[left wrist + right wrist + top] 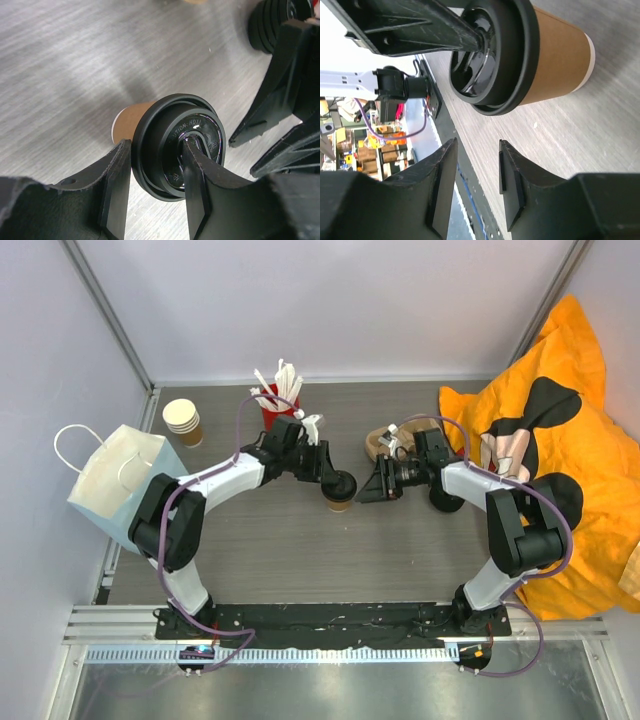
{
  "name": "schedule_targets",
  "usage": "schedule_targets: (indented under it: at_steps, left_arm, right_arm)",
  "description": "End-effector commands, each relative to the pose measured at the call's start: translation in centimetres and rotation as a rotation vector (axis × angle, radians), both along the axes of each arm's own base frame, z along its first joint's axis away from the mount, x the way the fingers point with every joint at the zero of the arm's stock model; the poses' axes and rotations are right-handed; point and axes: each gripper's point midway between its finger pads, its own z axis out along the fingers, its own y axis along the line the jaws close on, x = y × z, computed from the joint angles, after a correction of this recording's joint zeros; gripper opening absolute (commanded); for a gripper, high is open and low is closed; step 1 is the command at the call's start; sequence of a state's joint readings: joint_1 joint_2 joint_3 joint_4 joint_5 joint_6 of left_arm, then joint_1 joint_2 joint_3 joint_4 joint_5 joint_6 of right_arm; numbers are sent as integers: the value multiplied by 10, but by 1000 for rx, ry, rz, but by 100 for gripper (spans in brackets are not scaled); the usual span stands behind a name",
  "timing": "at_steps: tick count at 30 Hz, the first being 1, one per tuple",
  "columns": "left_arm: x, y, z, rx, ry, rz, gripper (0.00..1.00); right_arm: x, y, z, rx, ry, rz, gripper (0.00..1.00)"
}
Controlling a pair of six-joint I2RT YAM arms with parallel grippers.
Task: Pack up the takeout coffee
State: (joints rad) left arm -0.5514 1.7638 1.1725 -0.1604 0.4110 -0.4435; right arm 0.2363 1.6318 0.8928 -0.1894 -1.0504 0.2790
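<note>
The takeout coffee is a tan kraft cup capped with a black lid, standing mid-table. In the left wrist view the cup and lid sit between my left gripper's fingers, one against the lid's outer rim, the other pressed into the lid's top. My left gripper is shut on the lid. My right gripper is open and empty just right of the cup. In the right wrist view the cup and lid lie beyond my right gripper.
A red cup of white sticks and a stack of paper cups stand at the back left. A white paper bag is at the left edge. A cardboard carrier and black lids sit right. Orange cloth fills the right side.
</note>
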Motion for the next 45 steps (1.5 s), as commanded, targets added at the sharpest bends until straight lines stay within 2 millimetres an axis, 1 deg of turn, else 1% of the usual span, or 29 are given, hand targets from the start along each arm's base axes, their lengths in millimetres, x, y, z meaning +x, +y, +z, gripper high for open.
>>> schedule_targets:
  at_steps: [1,4,5,6,7,11,18,26,34,38,40,41,43,44,45]
  left_arm:
    - [-9,71,-92,336,125,143,39]
    - [-10,68,-89,316,123,136,39]
    - [-10,68,-89,315,122,136,39]
    - [-10,68,-87,308,119,137,39]
    - [-10,68,-87,310,120,136,39]
    - [-10,67,-83,298,109,134,39]
    - [-10,66,-83,295,108,131,38]
    - [-9,65,-81,288,103,127,37]
    - [-11,63,-79,280,103,118,37]
    - [-13,65,-82,284,108,110,36]
    - [-13,66,-85,297,106,106,36]
    - [-14,68,-87,303,108,109,35]
    - [-15,69,-90,311,115,106,34]
    - [-16,70,-91,315,117,103,34]
    - [-17,70,-92,316,118,102,34]
  right_arm:
    - [13,7,10,51,-56,-21,44]
    - [20,9,4,50,-40,-29,42]
    - [24,10,4,50,-38,-34,41]
    - [25,10,-2,44,-16,-36,41]
    - [30,11,-2,47,-35,-42,40]
    - [32,12,-9,48,-9,-49,38]
    - [33,15,-2,81,-9,-37,38]
    - [36,16,-3,84,1,-41,37]
    - [44,16,-17,57,35,-65,33]
    - [48,15,-25,26,39,-83,31]
    - [48,12,-31,-15,29,-85,30]
    - [52,10,-35,-58,22,-109,29]
    - [50,9,-41,-101,17,-101,29]
    - [56,6,-45,-143,3,-129,29]
    - [51,5,-50,-171,19,-121,29]
